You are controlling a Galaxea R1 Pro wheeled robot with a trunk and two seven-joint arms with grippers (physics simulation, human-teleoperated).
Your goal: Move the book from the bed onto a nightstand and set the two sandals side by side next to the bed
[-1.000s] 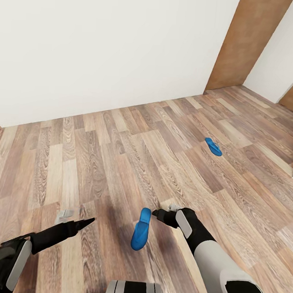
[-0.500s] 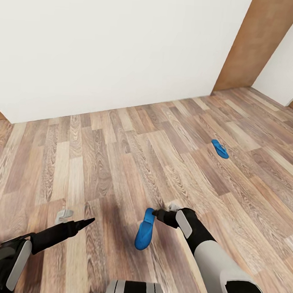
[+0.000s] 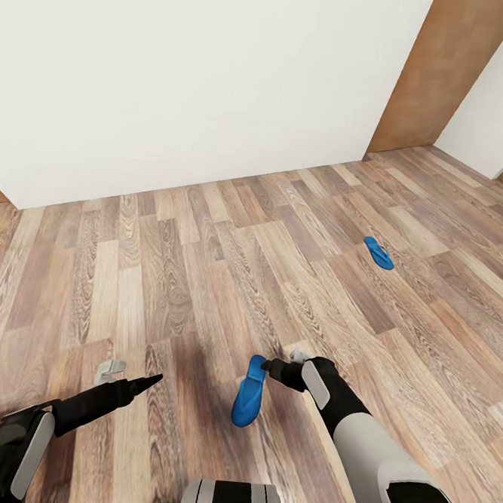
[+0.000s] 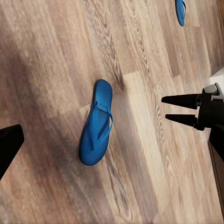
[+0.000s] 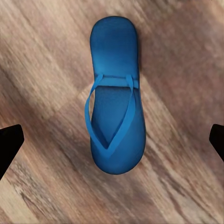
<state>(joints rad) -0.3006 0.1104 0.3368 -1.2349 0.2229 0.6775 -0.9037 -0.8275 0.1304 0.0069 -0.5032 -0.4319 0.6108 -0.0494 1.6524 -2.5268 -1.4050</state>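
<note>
Right arm bent low, tool point(image 3: 263, 367) spread above near sandal point(image 3: 249, 392), left tool point(image 3: 132, 378) state unclear.

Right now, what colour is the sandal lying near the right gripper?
Bright blue, straps included; the sandal shows best in the right wrist view.

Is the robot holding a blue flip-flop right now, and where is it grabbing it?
No, nothing is held. The right gripper is open above the near sandal, which lies flat on the floor. The left gripper is empty too.

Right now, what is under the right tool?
The nearer blue sandal lies straps-up on the wood floor below the open right tool. The floor beneath its sole is hidden.
</note>
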